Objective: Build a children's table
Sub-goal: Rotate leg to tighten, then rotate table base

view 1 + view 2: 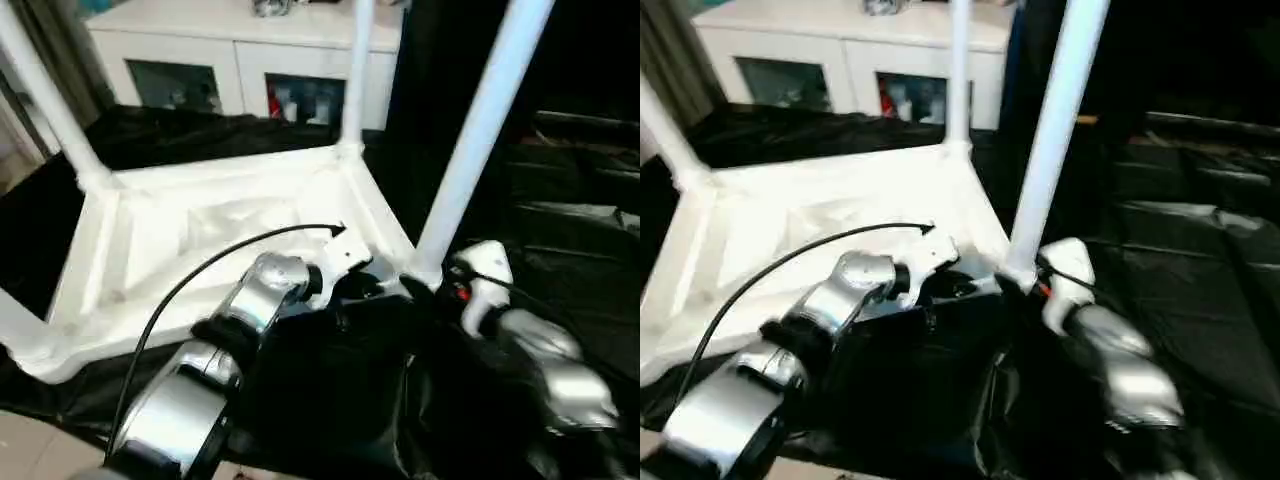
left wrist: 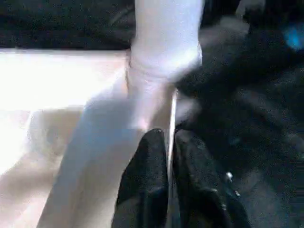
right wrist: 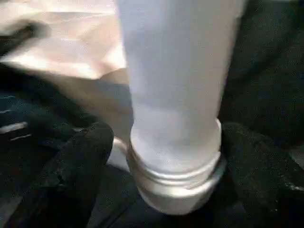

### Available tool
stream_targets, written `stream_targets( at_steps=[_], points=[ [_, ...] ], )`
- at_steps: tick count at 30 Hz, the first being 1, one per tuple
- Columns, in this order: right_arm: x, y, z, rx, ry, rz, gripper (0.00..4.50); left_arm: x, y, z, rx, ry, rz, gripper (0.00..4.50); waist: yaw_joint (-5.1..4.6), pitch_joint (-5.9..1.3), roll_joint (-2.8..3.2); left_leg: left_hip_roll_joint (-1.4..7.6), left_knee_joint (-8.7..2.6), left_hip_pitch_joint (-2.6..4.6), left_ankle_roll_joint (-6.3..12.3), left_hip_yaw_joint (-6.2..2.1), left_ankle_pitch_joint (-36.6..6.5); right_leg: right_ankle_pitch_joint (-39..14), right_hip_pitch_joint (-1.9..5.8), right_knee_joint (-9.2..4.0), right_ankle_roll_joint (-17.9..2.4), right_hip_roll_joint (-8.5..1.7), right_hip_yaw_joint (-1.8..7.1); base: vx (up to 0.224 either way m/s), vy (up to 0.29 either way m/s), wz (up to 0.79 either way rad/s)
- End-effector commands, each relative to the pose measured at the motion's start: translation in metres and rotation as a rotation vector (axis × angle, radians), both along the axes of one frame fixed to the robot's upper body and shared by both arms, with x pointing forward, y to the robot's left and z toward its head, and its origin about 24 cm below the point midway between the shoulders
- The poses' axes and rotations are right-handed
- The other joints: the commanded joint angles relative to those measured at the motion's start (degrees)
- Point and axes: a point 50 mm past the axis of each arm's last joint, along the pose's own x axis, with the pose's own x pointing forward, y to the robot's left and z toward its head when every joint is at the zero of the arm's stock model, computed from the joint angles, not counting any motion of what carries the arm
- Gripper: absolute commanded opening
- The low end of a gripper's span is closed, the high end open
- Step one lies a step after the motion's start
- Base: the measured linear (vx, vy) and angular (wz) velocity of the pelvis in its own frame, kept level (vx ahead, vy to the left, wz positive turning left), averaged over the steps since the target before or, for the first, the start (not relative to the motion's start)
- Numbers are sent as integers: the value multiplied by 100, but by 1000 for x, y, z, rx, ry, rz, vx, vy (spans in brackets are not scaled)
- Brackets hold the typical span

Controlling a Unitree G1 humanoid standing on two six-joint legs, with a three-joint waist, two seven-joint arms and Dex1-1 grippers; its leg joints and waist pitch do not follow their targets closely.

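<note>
Right wrist view, leg (image 3: 173,95) between pincer (image 3: 164,161) fingers (upright)

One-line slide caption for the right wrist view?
Right gripper open, its fingers either side of a white table leg at its corner socket.

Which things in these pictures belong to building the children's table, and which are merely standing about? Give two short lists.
Belonging to the job:
- upturned table top
- near-right leg, standing in its corner socket
- right gripper, fingers either side of that leg's base
- left gripper, at the top's edge
- the other legs

Merely standing about:
- white cabinet with glass doors
- black sheeting
</note>
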Motion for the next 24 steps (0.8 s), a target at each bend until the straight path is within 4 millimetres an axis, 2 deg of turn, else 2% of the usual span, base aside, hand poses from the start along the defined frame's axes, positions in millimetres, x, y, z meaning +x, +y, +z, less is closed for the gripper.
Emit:
stream_targets(
  at_steps=[1, 3, 4, 5, 7, 8, 9, 11, 12, 14, 15, 16, 17, 18, 20, 21, 23, 24],
  points=[
    [-3, 6, 14, 72, -35, 89, 381, 1, -1, 9, -37, -19, -14, 85, 25, -342, -77, 92, -287, 51, 679, -35, -578, 554, 302, -223, -1479, -76, 35, 0, 0, 0],
    [-13, -10, 22, 71, -40, 136, 381, 1, 13, 18, -95, -43, 23, 100, 23, -330, -102, 89, -262, 38, 793, -34, -478, 939, 312, -191, -1598, -77, 23, 0, 0, 0],
    [-16, -13, 23, 60, -39, 148, 381, 0, 18, 20, -112, -49, 26, 108, 15, -334, -113, 89, -249, 48, 832, -24, -514, 966, 312, -184, -1644, -76, 25, 0, 0, 0],
    [-19, -17, 23, 47, -36, 161, 381, -2, 25, 23, -130, -53, 35, 108, 13, -332, -115, 89, -243, 52, 902, -16, -494, 970, 310, -187, -1699, -76, 28, 0, 0, 0],
    [-25, -23, 23, 32, -27, 175, 381, -6, 38, 26, -142, -57, 59, 130, -5, -305, -104, 95, -248, 69, 927, 5, -592, 653, 278, -217, -1732, -67, 26, 0, 0, 0],
    [-26, -24, 24, 30, -23, 179, 381, -8, 42, 27, -142, -58, 67, 130, 3, -307, -110, 100, -251, 82, 898, 0, -636, 522, 280, -215, -1720, -71, 22, 0, 0, 0],
    [-29, -27, 24, 24, -17, 190, 381, -11, 52, 28, -129, -61, 84, 139, 5, -279, -91, 126, -288, 91, 807, -6, -845, 65, 271, -248, -1672, -84, 28, 0, 0, 0],
    [-35, -32, 26, 0, -2, 214, 381, -21, 74, 28, -91, -56, 106, 145, 8, -265, -91, 136, -311, 94, 723, -13, -958, -197, 266, -271, -1606, -82, 29, 0, 0, 0],
    [-37, -33, 27, 4, 5, 226, 381, -27, 83, 28, -78, -42, 113, 162, -3, -236, -83, 133, -348, 106, 576, -6, -1199, -646, 233, -317, -1447, -69, 41, 0, 0, 0],
    [-41, -32, 30, 20, 19, 260, 381, -39, 100, 27, -49, -11, 118, 170, -6, -235, -90, 139, -373, 113, 468, -23, -1320, -842, 243, -319, -1376, -79, 43, 0, 0, 0],
    [-44, -31, 31, 31, 24, 279, 381, -46, 107, 28, -35, 5, 119, 180, -25, -212, -68, 134, -393, 118, 385, -20, -1414, -1017, 209, -342, -1275, -54, 47, 0, 0, 0],
    [-47, -25, 31, 54, 34, 318, 381, -58, 117, 26, -12, 46, 110, 192, -17, -222, -62, 140, -393, 143, 348, -25, -1468, -1043, 204, -338, -1266, -62, 49, 0, 0, 0],
    [-47, -25, 31, 54, 34, 318, 381, -58, 117, 26, -12, 46, 110, 204, -33, -214, -63, 129, -411, 114, 321, -34, -1461, -1061, 212, -334, -1226, -52, 49, 0, 0, 0],
    [-44, -6, 28, 101, 35, 350, 381, -80, 139, 23, 14, 148, 112, 215, -40, -210, -56, 127, -416, 127, 276, -34, -1507, -1126, 183, -333, -1212, -48, 51, 0, 0, 0],
    [-41, 3, 25, 115, 33, 348, 363, -90, 147, 21, 28, 186, 123, 216, -71, -206, -58, 111, -428, 108, 237, -31, -1488, -1137, 172, -321, -1196, -35, 49, 0, 0, 0],
    [-35, 15, 20, 121, 28, 331, 346, -102, 158, 18, 56, 218, 137, 236, -87, -212, -50, 111, -419, 146, 148, -31, -1573, -1234, 129, -327, -1187, -21, 52, 0, 0, 0],
    [-27, 29, 12, 132, 26, 295, 343, -112, 170, 15, 76, 255, 172, 249, -97, -211, -46, 108, -437, 134, 94, -34, -1569, -1242, 132, -324, -1168, -20, 56, 0, 0, 0],
    [-23, 37, 8, 144, 22, 274, 331, -118, 179, 13, 89, 275, 197, 256, -102, -186, -63, 96, -456, 136, 12, -24, -1737, -1431, 102, -351, -1096, -6, 67, 0, 0, 0]
  ],
)
